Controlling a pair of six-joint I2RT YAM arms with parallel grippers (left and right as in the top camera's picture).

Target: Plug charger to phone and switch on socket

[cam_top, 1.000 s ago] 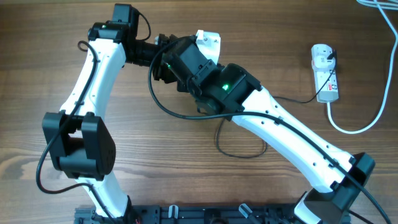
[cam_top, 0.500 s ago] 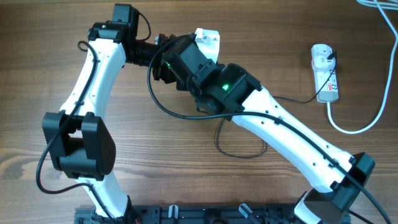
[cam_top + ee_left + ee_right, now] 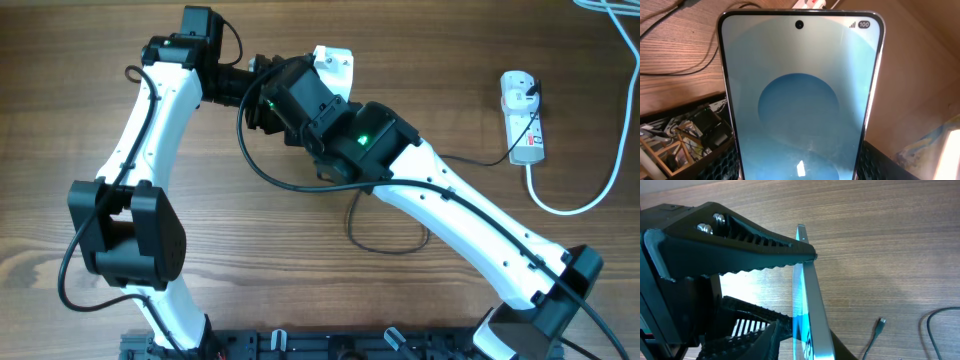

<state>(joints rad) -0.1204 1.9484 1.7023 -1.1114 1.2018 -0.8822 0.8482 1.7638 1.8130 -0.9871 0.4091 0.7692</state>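
Observation:
The phone (image 3: pixel 800 95) is held off the table, its pale blue screen filling the left wrist view. My left gripper (image 3: pixel 800 167) is shut on its lower sides. In the right wrist view the phone (image 3: pixel 807 300) shows edge-on, with my right gripper (image 3: pixel 810 341) closing on it, one finger on each side. The charger's connector tip (image 3: pixel 881 323) lies loose on the wood beside it. From above, both grippers meet at the phone (image 3: pixel 335 65). The charger cable (image 3: pixel 385 240) loops under the right arm and runs to its plug in the socket (image 3: pixel 524 120) at the far right.
A thick white cord (image 3: pixel 590 195) curves from the socket up to the table's back right corner. The right arm (image 3: pixel 460 215) crosses the middle of the table diagonally. The left arm (image 3: pixel 150 130) stands along the left side. A black rail (image 3: pixel 300 345) runs along the front edge.
The phone's white end has shifted very slightly to the left in the overhead view. Both arms otherwise stay where they were.

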